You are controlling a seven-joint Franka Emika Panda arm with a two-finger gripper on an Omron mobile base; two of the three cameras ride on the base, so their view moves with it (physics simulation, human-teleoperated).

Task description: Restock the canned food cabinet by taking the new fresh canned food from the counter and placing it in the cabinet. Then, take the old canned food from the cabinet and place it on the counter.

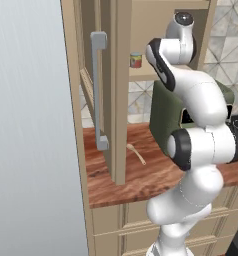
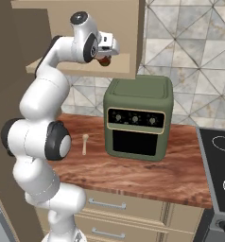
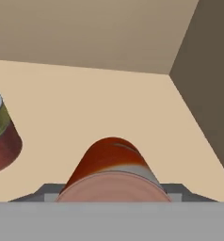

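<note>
Two cans are sitting inside the cabinet [image 1: 120, 100] at this moment. The new fresh canned food [image 3: 112, 162] is lying between the fingers of the gripper [image 2: 105, 59], filling the lower middle of the hand view, its long axis pointing away from the camera toward the cabinet's back wall. The fingers themselves are showing only at their tips on either side of the can in that view, so I am judging them to be closing on it rather than seeing contact plainly. The old canned food [image 3: 1, 134] is standing at the left edge of the hand view, well apart from the held can and leaning in the frame because the camera is rolling with the hand.

Placement is turning on that gap: the bare shelf is lying ahead of and below the held can, with the cabinet's side wall rising at the right of the frame.

The left base view is showing what the hand view cannot: the old can standing upright on the shelf at upper middle, beside the arm's wrist, and the door's grey handle [image 1: 99, 90] swung out left. The right base view is showing the gripper at the shelf's front edge, above the counter [image 2: 147, 175] and the green oven [image 2: 139, 118].
</note>
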